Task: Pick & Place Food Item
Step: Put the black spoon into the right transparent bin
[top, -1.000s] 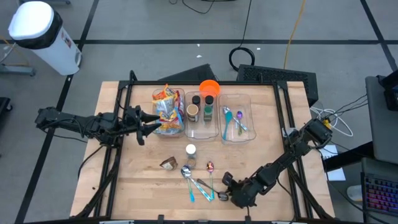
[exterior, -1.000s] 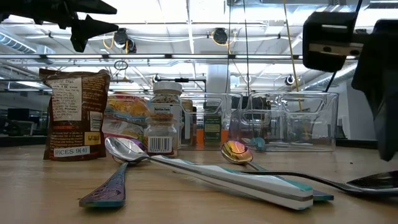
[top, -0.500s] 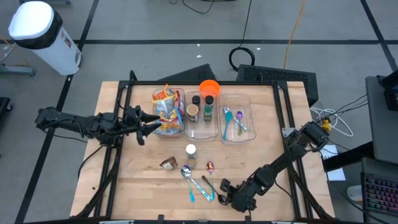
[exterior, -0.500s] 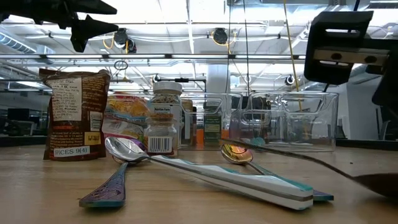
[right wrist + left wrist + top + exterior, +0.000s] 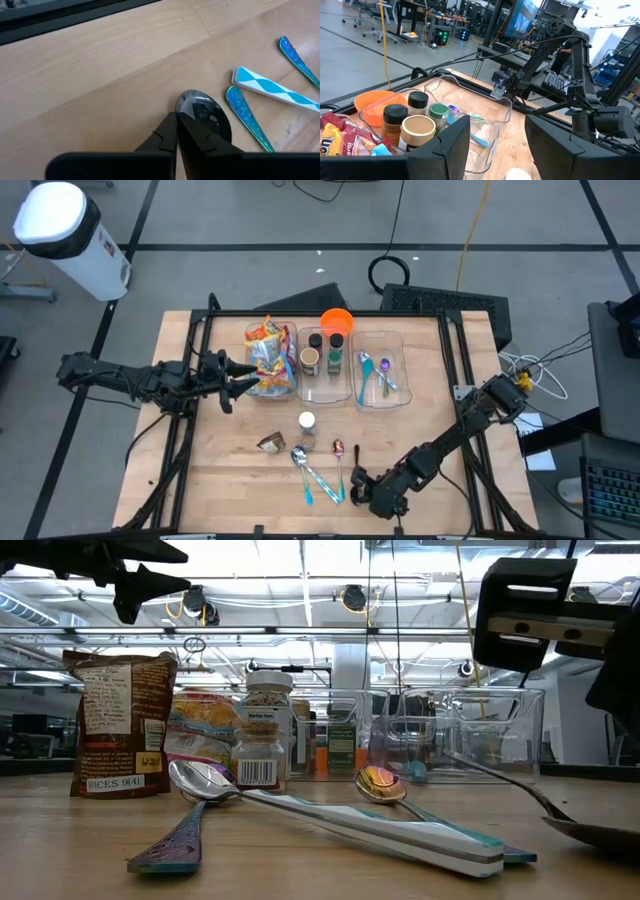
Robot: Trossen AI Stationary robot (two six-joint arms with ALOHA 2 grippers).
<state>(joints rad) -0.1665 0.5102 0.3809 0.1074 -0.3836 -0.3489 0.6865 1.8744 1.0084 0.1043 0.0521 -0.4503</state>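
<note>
With its fingers clamping the dark spoon [image 5: 204, 116], the right end effector [image 5: 176, 131] is needing a level, slow lift.

Upper table: three clear bins [image 5: 325, 364] stand side by side in the upper middle of the high view, blocking passage there.
Left of bins: the left gripper [image 5: 243, 380] hangs just beside the snack bin.
Lower middle: spice jar [image 5: 307, 426], brown pouch [image 5: 271, 443] and spoons [image 5: 318, 476] crowd together.
Lower right: the right gripper [image 5: 358, 482] sits among the spoons.
Free room: bare wood [image 5: 425, 415] at middle right and lower left.
</note>
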